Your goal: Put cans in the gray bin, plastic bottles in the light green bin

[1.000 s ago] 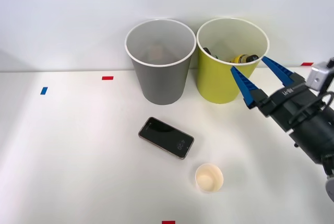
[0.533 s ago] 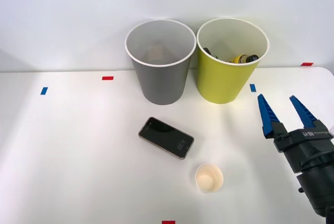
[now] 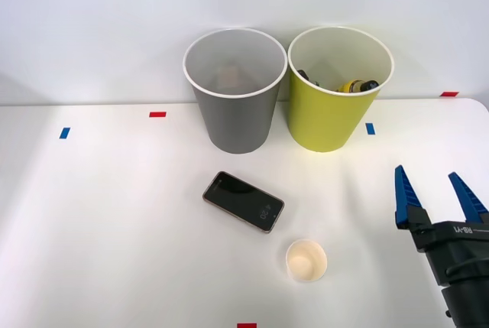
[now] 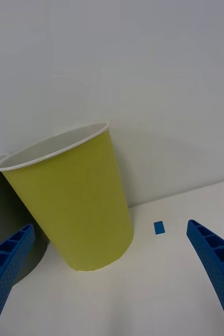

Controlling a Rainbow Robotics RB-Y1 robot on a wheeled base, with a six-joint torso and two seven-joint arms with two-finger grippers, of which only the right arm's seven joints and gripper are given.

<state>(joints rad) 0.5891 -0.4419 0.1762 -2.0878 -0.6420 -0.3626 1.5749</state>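
The gray bin (image 3: pixel 234 91) is standing upright on the white worktop (image 3: pixel 107 213) at the 12 o'clock position of your front view, against the back wall. The light green bin (image 3: pixel 338 89) is standing upright just beside it, at about 1 o'clock; whether the two rims are touching cannot be determined. Inside the light green bin, dark and yellow items are lying against the pale wall; they are too small for you to identify. A faint brownish shape is showing low inside the gray bin and is likewise unclear.

The right gripper (image 3: pixel 441 194) is sitting at the 4 o'clock position, well apart from both bins, with its blue ribbed fingers (image 3: pixel 403 196) spread wide and holding nothing. In your wrist view, the gripper (image 4: pixel 114 273) is facing the light green bin (image 4: pixel 75 205), with a small blue tape mark (image 4: pixel 159 227) on the worktop beside that bin.

A black phone (image 3: pixel 243 201) is lying flat near the centre. A cream paper cup (image 3: pixel 306 260) is standing at 5 o'clock from the phone.
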